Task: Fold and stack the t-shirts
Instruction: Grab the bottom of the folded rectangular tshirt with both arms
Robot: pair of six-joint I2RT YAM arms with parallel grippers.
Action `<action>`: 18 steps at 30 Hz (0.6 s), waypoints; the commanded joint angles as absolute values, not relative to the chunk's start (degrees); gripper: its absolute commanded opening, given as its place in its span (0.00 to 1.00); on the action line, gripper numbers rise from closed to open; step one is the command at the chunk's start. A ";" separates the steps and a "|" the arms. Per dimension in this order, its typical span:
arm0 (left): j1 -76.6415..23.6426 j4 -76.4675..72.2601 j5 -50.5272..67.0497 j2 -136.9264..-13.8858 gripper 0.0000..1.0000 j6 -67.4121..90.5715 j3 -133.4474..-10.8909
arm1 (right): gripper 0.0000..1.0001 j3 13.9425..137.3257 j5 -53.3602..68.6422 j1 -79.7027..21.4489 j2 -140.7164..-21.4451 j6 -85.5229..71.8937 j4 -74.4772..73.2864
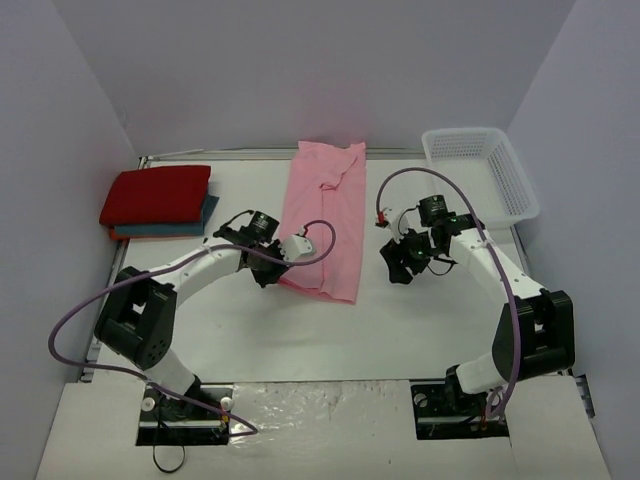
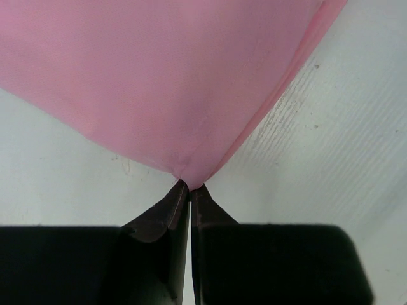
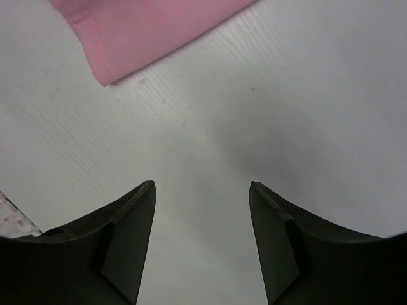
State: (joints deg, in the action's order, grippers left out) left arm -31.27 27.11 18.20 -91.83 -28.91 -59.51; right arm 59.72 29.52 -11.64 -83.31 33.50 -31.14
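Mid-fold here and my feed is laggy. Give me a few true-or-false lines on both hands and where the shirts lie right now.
1. The left hand is shut on an edge of the pink shirt. True.
2. The right hand grips the pink shirt as well. False: it is open over bare table, near the shirt's corner.
3. The red shirt lies on top of the blue shirt. True.
4. The pink shirt sits in the basket. False: it lies stretched out on the table, apart from the basket.
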 commanded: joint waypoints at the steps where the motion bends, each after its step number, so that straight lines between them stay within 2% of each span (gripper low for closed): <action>1: -28.22 36.20 27.94 -92.45 0.02 -31.02 -64.15 | 0.57 61.08 31.38 -13.53 -82.70 37.35 -33.66; 10: -27.16 42.36 32.43 -98.17 0.02 -31.55 -69.43 | 0.56 58.36 37.71 -19.15 -81.13 46.75 -29.37; 18: -25.14 44.91 36.82 -102.12 0.02 -29.71 -73.39 | 0.54 55.72 30.06 -29.87 -80.94 49.30 -24.08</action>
